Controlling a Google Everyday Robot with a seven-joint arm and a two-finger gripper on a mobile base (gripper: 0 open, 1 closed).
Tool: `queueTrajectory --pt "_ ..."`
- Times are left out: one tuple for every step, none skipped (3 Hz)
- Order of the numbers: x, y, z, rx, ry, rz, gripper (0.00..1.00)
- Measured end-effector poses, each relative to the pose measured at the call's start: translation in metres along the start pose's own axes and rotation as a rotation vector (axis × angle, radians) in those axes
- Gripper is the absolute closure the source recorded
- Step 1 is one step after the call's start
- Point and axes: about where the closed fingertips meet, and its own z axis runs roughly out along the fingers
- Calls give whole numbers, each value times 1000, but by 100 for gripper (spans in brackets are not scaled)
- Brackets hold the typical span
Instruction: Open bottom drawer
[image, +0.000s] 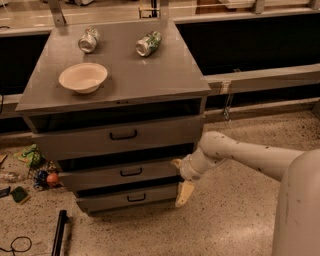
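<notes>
The bottom drawer (110, 201) is the lowest grey front of the cabinet, with a small black loop handle (136, 198). Its front sits about level with the middle drawer (100, 176) above it. My gripper (180, 181) is at the cabinet's right front corner, level with the gap between the middle and bottom drawers. It is to the right of the bottom handle and apart from it. Its fingers are spread, one pointing at the middle drawer's right end and one finger (183, 194) hanging down beside the bottom drawer's right end. It holds nothing.
The top drawer (165, 131) sits under the cabinet top (150, 80), which carries a white bowl (83, 77) and two lying cans (88, 40) (149, 43). Clutter (37, 172) lies on the floor at the left, and a black bar (60, 232) at the lower left. Speckled floor lies to the right.
</notes>
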Motion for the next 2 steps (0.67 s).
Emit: queueTrajectory --pt "19 6 35 15 -8 14 0" --pt "21 4 40 26 -11 17 0"
